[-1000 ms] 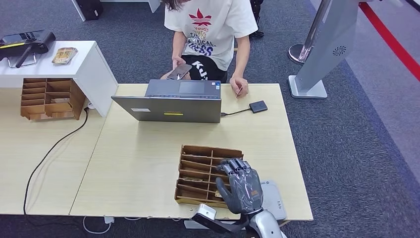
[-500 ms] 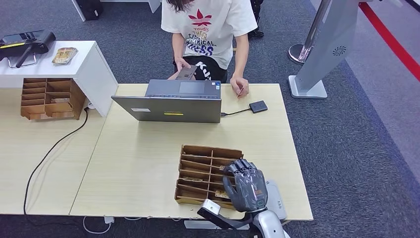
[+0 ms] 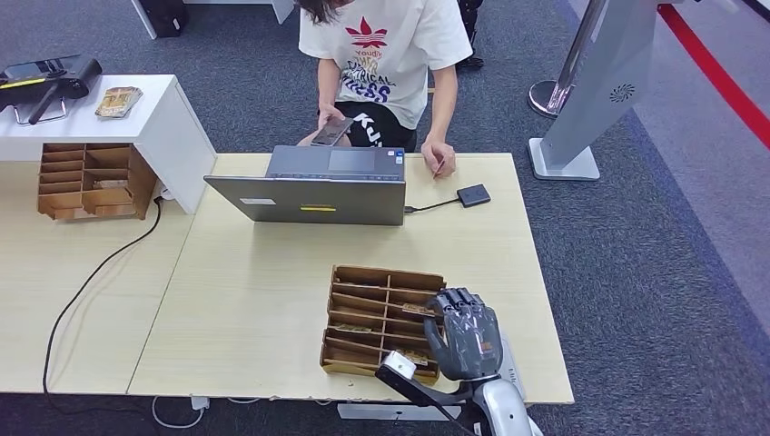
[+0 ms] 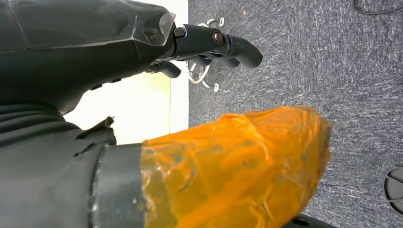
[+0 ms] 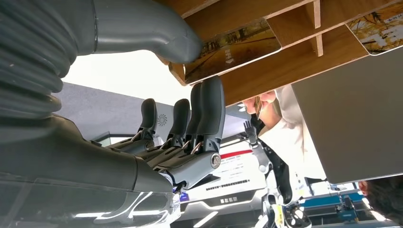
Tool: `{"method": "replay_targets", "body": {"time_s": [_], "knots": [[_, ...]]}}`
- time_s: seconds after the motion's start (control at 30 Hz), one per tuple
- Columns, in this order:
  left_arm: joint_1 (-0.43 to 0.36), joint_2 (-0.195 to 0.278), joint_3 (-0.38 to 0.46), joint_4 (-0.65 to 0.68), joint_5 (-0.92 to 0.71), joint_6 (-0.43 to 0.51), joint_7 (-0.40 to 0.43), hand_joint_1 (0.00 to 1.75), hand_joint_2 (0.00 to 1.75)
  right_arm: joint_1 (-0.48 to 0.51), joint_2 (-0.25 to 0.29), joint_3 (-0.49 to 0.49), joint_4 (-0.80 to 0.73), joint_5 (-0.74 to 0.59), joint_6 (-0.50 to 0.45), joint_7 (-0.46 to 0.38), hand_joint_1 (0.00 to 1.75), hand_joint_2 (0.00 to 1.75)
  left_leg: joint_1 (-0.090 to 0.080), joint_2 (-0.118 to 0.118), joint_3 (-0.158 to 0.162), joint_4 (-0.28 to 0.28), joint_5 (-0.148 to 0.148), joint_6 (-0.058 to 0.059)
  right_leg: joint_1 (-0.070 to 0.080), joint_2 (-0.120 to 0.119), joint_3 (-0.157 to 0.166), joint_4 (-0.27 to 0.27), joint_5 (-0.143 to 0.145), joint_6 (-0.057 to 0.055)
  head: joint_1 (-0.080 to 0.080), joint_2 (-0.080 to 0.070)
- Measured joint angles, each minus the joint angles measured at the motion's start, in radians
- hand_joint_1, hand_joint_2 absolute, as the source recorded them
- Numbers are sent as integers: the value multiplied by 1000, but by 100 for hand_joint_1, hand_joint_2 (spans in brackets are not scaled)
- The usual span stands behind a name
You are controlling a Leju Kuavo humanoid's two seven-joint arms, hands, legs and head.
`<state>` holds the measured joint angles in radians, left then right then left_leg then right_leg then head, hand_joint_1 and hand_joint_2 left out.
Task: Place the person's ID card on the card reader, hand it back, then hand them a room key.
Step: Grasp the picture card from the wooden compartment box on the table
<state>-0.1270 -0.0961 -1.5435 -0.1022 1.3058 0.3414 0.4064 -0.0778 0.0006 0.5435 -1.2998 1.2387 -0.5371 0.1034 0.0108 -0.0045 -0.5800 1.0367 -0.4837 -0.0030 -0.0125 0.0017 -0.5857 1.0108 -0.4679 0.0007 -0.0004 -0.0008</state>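
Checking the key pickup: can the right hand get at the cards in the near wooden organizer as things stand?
Probably yes. The right hand hovers at the right end of the wooden organizer, with its thumb by a card in a slot. Nothing shows between the fingers and the cards.

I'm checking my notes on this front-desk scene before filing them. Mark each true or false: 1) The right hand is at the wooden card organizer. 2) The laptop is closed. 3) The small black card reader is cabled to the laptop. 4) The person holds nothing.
1) True: the right hand is at the near right corner of the wooden card organizer.
2) False: the laptop stands open, its screen's back toward the robot.
3) True: a cable joins the card reader to the laptop.
4) False: the person holds a phone over the lap.
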Motion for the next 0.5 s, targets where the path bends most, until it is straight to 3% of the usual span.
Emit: {"method": "replay_targets", "body": {"time_s": [0.43,0.5], "knots": [[0,0,-1,0,-3,-3,0,0,0,-10,8,-6,8,3,1,0,102,175,0,0,0,0,0,0,0,0,0,0,0,0,0,0],[0,0,-1,0,-4,-4,0,0,0,-10,8,-6,8,3,1,0,113,175,0,0,0,0,0,0,0,0,0,0,0,0,0,0]]}}
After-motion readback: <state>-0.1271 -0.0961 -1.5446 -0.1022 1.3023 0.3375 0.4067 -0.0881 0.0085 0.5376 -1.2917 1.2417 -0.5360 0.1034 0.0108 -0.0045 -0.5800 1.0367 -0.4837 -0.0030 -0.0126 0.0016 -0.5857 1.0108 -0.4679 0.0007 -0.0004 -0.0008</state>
